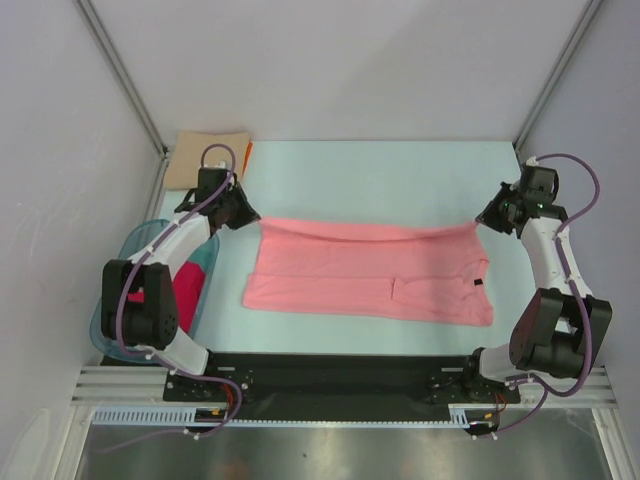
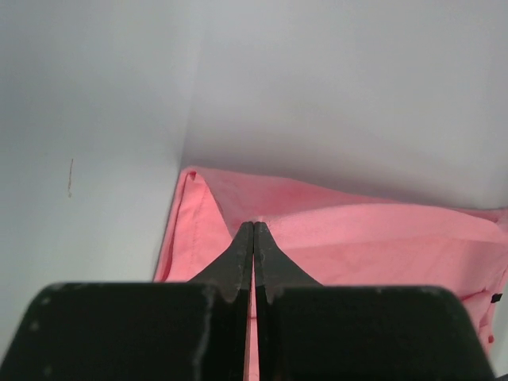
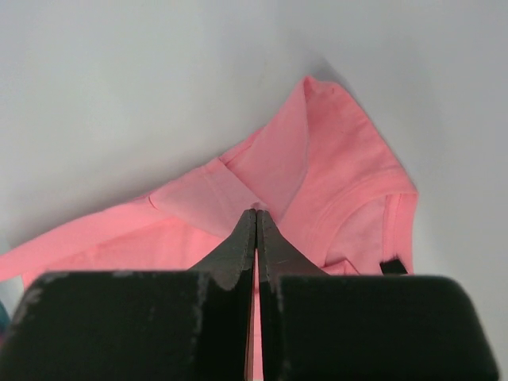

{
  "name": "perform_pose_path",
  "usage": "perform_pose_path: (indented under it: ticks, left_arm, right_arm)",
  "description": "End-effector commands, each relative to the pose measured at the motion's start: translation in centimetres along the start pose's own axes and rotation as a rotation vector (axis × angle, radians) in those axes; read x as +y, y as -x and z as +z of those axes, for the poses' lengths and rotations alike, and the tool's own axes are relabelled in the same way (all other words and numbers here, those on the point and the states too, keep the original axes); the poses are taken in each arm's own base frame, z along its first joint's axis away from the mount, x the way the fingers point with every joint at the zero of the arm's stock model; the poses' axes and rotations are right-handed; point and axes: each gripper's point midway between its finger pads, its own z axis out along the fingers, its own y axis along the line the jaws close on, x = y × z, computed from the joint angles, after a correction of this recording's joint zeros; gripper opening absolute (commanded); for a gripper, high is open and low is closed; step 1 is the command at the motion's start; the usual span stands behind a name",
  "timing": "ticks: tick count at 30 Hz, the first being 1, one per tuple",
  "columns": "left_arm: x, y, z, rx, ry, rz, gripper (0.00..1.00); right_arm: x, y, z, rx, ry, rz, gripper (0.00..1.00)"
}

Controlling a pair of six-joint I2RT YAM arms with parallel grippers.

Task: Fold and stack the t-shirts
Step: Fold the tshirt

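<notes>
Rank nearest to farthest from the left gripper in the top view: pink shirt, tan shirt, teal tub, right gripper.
1. Pink shirt: the left gripper pinches its far-left corner.
2. Tan shirt, folded at the far-left corner.
3. Teal tub, at the left edge.
4. Right gripper: across the table, pinching the shirt's far-right corner.

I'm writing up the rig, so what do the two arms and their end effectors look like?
The left arm and right arm have white shells, black joint housings and looping purple cables. The left end effector and right end effector each have two black tapered fingers.
</notes>
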Motion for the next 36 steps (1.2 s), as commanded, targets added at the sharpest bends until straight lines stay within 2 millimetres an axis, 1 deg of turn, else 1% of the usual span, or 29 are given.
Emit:
perform_pose_path:
  ticks: [1,4,8,11,14,15,19,23,28,32,36]
  left_arm:
    - [0.1,0.1,-1.4,-0.017,-0.012,0.028,0.00]
    - [0.5,-0.8,-1.3,-0.001,-0.009,0.022,0.00]
    - [0.7,-1.3,-1.6,0.002,-0.009,0.028,0.00]
    - [0.9,-1.5,-1.8,0.001,-0.008,0.031,0.00]
    - [1.0,-1.7,-1.8,0.005,-0.004,0.029,0.01]
    - [1.1,-1.9,-1.7,0.009,-0.003,0.029,0.00]
    - [1.4,-2.2,-1.4,0.019,0.007,0.030,0.00]
    - [1.7,-2.6,-1.2,0.030,0.012,0.026,0.01]
    - [2.0,-2.7,-1.2,0.029,0.022,0.031,0.01]
    - [2.2,-3.1,-0.9,0.040,0.025,0.026,0.00]
    - [2.4,-3.2,-1.1,0.036,0.032,0.025,0.00]
  right_arm:
    - [-0.4,0.0,-1.3,-0.025,-0.019,0.013,0.00]
    - [-0.6,-0.4,-1.8,-0.026,-0.024,0.018,0.00]
    - [-0.6,-0.9,-2.7,-0.032,-0.019,0.033,0.00]
    - [-1.1,-1.6,-3.0,-0.036,-0.035,0.042,0.00]
    - [-1.6,-2.0,-3.3,-0.042,-0.053,0.059,0.00]
    - [-1.9,-2.6,-3.1,-0.032,-0.061,0.070,0.00]
    - [-2.5,-3.6,-3.0,-0.019,-0.078,0.076,0.00]
    - [-2.4,-4.8,-3.1,0.010,-0.061,0.083,0.00]
    - [-3.0,-6.2,-4.0,0.008,-0.077,0.089,0.00]
    - [-2.5,-7.2,-4.4,0.008,-0.060,0.099,0.00]
    - [-2.9,-7.4,-4.7,0.002,-0.094,0.098,0.00]
